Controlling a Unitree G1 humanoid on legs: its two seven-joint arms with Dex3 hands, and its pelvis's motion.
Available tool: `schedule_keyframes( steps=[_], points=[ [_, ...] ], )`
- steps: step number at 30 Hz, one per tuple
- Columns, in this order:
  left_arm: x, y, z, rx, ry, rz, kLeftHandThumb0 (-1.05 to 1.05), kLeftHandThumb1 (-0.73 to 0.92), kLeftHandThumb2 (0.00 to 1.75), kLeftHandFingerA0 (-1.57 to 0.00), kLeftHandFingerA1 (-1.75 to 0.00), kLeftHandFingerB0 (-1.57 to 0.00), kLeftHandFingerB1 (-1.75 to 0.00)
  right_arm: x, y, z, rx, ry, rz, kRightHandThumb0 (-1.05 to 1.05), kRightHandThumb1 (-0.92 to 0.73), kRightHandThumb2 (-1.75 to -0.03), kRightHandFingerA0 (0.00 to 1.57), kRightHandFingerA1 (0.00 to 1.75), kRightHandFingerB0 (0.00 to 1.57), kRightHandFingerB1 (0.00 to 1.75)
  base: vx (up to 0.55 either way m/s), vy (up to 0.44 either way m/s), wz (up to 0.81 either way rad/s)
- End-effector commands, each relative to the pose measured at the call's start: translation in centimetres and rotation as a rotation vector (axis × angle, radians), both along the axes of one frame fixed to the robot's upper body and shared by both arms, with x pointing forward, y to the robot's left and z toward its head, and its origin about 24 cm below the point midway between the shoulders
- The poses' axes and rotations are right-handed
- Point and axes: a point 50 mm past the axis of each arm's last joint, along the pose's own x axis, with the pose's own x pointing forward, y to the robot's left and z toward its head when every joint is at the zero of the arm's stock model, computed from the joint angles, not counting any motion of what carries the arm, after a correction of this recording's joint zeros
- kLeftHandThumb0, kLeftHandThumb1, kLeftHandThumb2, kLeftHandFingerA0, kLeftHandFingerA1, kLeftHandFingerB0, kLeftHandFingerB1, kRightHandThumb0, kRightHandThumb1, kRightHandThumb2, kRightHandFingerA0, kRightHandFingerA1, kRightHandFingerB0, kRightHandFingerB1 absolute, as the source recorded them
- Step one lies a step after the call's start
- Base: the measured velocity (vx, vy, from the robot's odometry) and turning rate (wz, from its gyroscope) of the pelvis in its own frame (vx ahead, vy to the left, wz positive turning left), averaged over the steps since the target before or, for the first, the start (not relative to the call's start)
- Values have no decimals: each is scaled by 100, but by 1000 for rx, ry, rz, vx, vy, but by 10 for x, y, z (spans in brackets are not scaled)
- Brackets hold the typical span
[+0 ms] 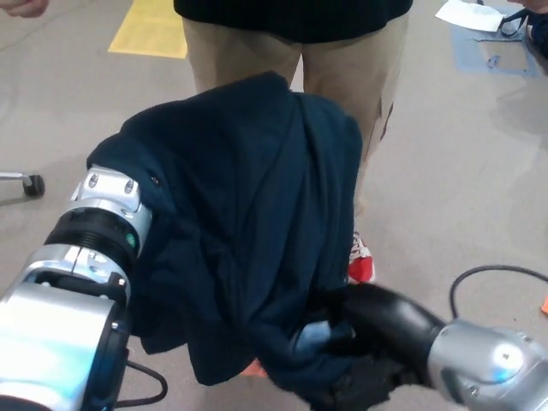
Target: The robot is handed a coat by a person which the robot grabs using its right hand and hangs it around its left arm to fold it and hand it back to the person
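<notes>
Dark navy fabric coat (257, 214) hangs over the left arm (94, 231); right hand (372, 332), lower right, clamps its hem; folding and handback remain.

Grey floor (479, 171) with yellow patch (150, 30), red shoe (361, 265), caster wheel (32, 185)

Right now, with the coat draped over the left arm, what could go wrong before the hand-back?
The coat hangs bunched and uneven over the left arm; if the right hand, gripping its lower folds, pulls or lets go, it may slide off.
The person's legs stand close behind the coat, so a forward reach could bump them.
The left hand is hidden under fabric and might snag.
</notes>
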Motion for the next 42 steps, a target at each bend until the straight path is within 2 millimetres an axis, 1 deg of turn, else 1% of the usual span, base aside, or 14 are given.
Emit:
schedule_keyframes(
  steps=[1,2,3,5,6,18,19,21,35,36,37,39,40,42],
  points=[
    [22,-1,114,-156,-352,18,-73,60,97,-2,-39,-1,-25,-52,-2,-91,-371,73,384,-51,-88,-64,62,172,57,149,0,0,0],
    [22,-2,119,-166,-367,8,-73,61,97,-3,-40,-2,-28,-47,-5,-96,-371,55,351,-64,-84,-65,43,117,41,94,0,0,0],
    [22,-4,125,-175,-383,-8,-72,60,97,-4,-38,-3,-33,-40,-9,-98,-389,37,360,-95,-73,-104,0,10,0,1,0,0,0],
    [20,-6,135,-192,-418,-44,-72,62,98,-3,-36,-2,-30,-23,-17,-98,-419,19,371,-97,-70,-101,0,6,0,0,0,0,0],
    [20,-8,139,-194,-432,-57,-72,62,98,-3,-36,-2,-29,-16,-19,-98,-415,19,346,-84,-75,-63,0,0,0,0,0,0,0],
    [8,-17,171,-275,-525,-182,-80,62,95,-13,-39,0,-24,30,-78,-58,-166,43,126,-88,-57,-88,0,1,0,0,0,0,0],
    [6,-16,172,-275,-530,-192,-73,72,65,-14,-29,-5,-20,30,-90,-49,-108,49,109,-82,-56,-83,0,0,0,0,0,0,0],
    [4,-17,170,-280,-529,-211,-72,61,95,-7,-40,0,-30,29,-113,-37,-42,38,92,-94,-67,-97,0,4,0,0,0,0,0],
    [-2,0,164,-255,-531,-223,-80,65,96,-9,-38,-3,-23,-19,-214,89,898,-277,56,-103,-65,-103,5,23,15,6,0,0,0],
    [-2,0,164,-253,-533,-223,-80,65,97,-9,-38,-3,-23,-23,-215,95,936,-313,64,-103,-70,-66,13,35,11,25,0,0,0],
    [-1,2,163,-251,-532,-220,-73,63,99,-3,-39,-1,-27,-33,-217,112,1040,-409,117,-100,-63,-104,11,45,5,32,0,0,0],
    [-1,3,162,-251,-528,-215,-72,63,99,-2,-39,-1,-27,-47,-220,136,1169,-532,218,-100,-63,-104,10,44,6,28,0,0,0],
    [-1,3,162,-251,-527,-214,-73,64,99,-3,-39,-1,-27,-51,-224,145,1236,-570,238,-105,-83,-68,23,35,14,25,0,0,0],
    [0,4,161,-250,-526,-212,-73,64,99,-3,-40,0,-28,-57,-232,155,1334,-614,247,-102,-82,-66,21,33,14,26,0,0,0]
  ],
)
